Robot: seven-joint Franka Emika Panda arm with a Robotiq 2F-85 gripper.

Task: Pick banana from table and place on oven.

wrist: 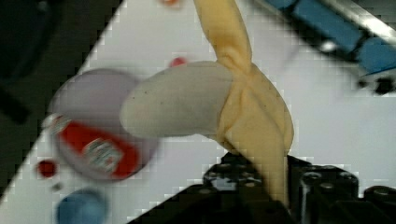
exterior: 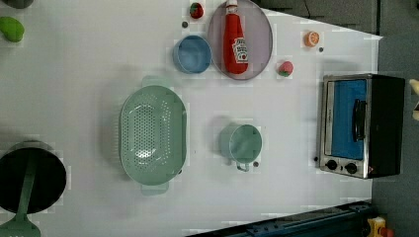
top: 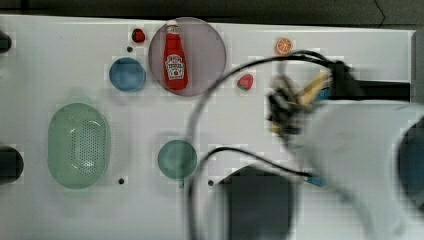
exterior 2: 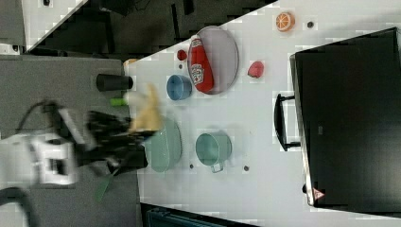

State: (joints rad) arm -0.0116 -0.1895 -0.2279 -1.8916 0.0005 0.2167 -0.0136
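Yellow banana point(wrist: 243, 102) clenched in the pincer point(wrist: 261, 186), lifted clear of the counter point(top: 60, 60) so it can travel over the oven point(exterior: 385, 123).

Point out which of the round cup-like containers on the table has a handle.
The teal-green cup; a small handle juts from its rim. The blue bowl beside the ketchup plate has none.

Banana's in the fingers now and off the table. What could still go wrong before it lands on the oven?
1. The gripper seems to pinch only the peel end of the banana, so it may swing or slip out in transit.
2. The curved banana could roll off the flat black oven top on release.
3. The trailing cable passes over the ketchup plate and could snag.
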